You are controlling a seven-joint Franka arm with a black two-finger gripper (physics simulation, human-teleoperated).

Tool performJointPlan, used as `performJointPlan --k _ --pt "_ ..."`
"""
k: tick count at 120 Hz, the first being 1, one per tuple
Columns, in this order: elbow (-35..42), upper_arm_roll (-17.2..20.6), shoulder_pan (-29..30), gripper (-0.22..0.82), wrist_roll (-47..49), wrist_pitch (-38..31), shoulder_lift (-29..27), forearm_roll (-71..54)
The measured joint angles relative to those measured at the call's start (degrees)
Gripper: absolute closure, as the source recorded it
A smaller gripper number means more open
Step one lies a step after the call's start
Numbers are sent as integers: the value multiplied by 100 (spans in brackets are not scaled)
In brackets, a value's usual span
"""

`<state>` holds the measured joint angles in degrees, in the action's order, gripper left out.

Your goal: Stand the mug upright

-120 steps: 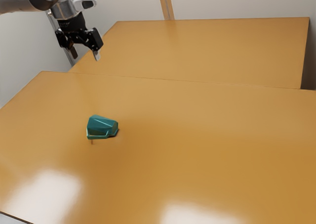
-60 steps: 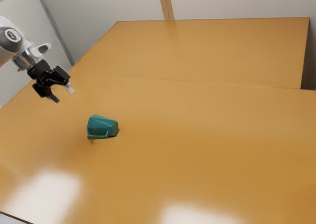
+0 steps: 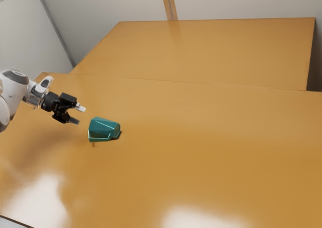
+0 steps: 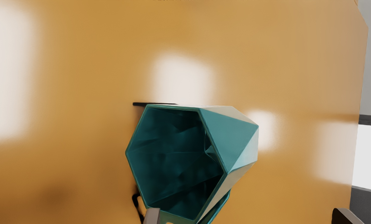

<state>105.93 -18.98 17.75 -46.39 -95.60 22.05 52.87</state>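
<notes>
While reaching in from the exterior view's left with the arm, hold the gripper low above the table, close to the mug. Point toward the exterior view's right, at a slight downward slant, far from straight down. Hold both fingers wide apart, gripping nothing, and in the exterior view stop short of the mug across a small gap.

Find the mug lying on its side on the table, with its mouth turned toward the gripper and its base toward the exterior view's right. In the wrist view, look into the dark teal inside. See one fingertip overlapping the rim near the handle, and the other well out past the mug's body, over bare table. So, aim off-centre, with most of the mug nearer the first fingertip. See also pale patches of glare on the table around the mug
</notes>
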Motion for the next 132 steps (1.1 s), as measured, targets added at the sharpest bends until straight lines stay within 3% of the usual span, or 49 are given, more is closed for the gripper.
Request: performJointPlan --k 76,84,108,132 --pt "707 436 -9 2 -610 -376 1 934" --pt "716 463 -10 12 -617 -400 -14 956" --pt "772 482 -9 53 -549 -390 -21 988" --pt "883 586 -7 71 -439 -382 -39 1084"
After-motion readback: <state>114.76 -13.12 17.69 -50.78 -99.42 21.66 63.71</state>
